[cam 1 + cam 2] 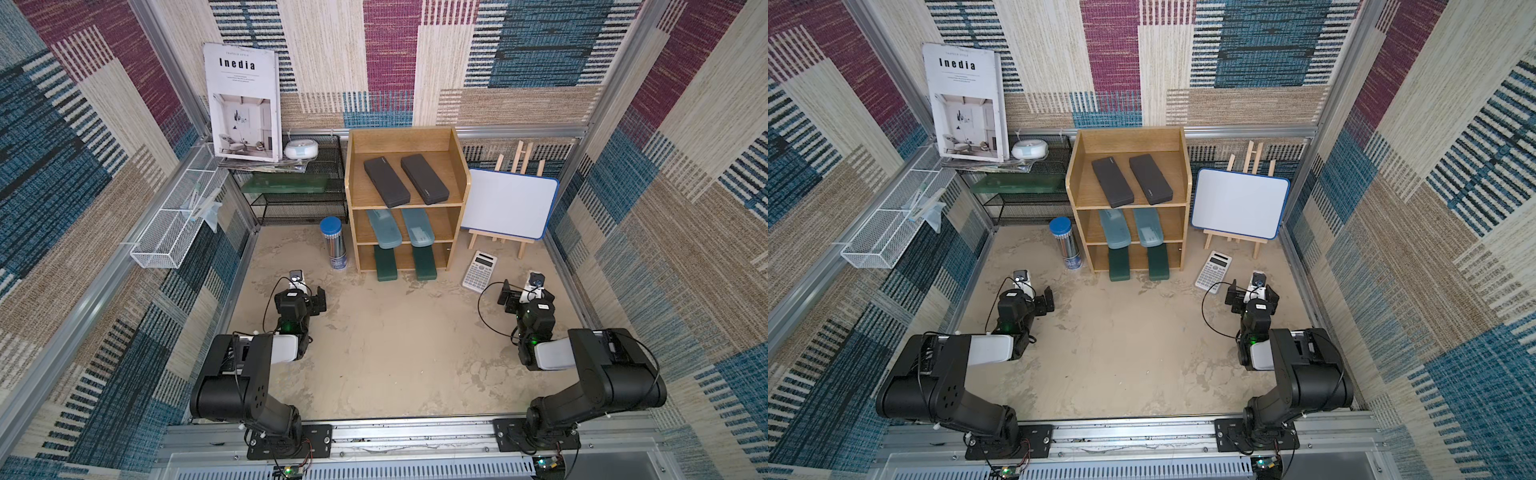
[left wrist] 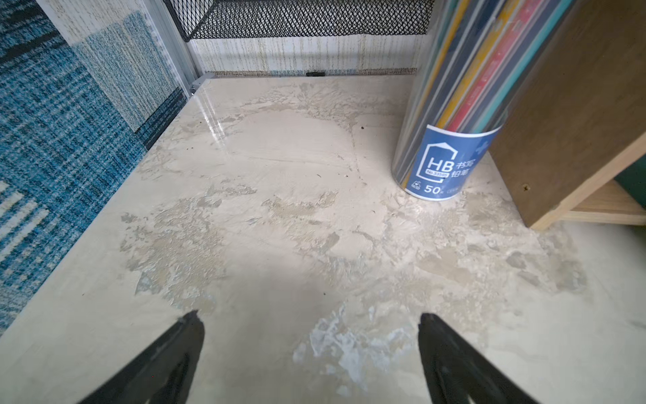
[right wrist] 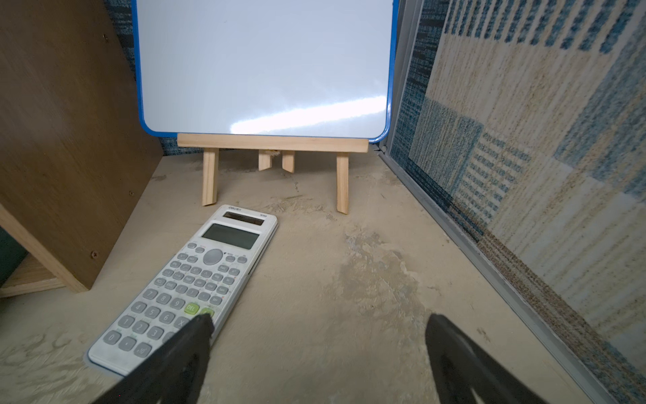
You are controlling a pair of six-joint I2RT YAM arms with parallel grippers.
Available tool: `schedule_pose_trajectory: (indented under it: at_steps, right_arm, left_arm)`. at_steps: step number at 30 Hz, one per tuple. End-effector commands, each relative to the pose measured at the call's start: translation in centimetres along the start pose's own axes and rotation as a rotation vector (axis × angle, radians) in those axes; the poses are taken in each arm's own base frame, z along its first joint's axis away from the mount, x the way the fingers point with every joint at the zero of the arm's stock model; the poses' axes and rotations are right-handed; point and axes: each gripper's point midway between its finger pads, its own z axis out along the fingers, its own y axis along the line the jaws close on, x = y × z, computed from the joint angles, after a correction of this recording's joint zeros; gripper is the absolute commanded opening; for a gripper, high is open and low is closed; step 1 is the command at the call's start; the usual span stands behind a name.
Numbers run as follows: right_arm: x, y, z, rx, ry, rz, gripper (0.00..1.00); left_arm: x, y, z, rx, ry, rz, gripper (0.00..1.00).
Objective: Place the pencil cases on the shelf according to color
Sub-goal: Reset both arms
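Pencil cases (image 1: pixel 424 179) all on shelf (image 1: pixel 399 141): black pair (image 1: pixel 386 182) top tier, blue pair (image 1: pixel 384 229) middle, green pair (image 1: pixel 385 266) bottom, ends sticking out. Left gripper (image 2: pixel 309 316) and right gripper (image 3: pixel 318 317) jaws spread, empty, low over table (image 1: pixel 395 353). Sorting looks done; nothing left to grasp.

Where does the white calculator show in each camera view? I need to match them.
Top view: calculator on the table, right of the shelf, before the whiteboard.
Top view: same spot.
Left wrist: not in it.
Right wrist: near the shelf's side panel, before the whiteboard.
Shared landmark: the shelf, in all four.
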Motion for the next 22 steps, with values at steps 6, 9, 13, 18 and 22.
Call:
schedule_pose_trajectory:
  at_steps: [6, 9, 13, 18, 22]
  right_arm:
    - [-0.94, 0.1, -0.03, -0.005, -0.036, 0.014, 0.99]
    - [-0.84, 0.09, -0.05, -0.005, -0.033, 0.014, 0.99]
    - [-0.91, 0.08, -0.02, -0.005, -0.035, 0.014, 0.99]
    - [-0.93, 0.09, -0.02, -0.006, -0.035, 0.013, 0.99]
    - [-0.95, 0.09, -0.03, -0.006, -0.036, 0.014, 0.99]
  left_arm:
    - [-0.35, -0.26, 0.03, 0.016, -0.006, 0.0, 1.0]
    - [-0.36, -0.25, 0.04, 0.016, -0.009, 0.0, 1.0]
    - [-0.32, -0.27, 0.05, 0.016, -0.006, 0.0, 1.0]
    - [-0.26, -0.27, 0.27, 0.024, 0.004, -0.002, 1.0]
    - [-0.24, -0.2, 0.26, 0.038, 0.006, -0.013, 1.0]
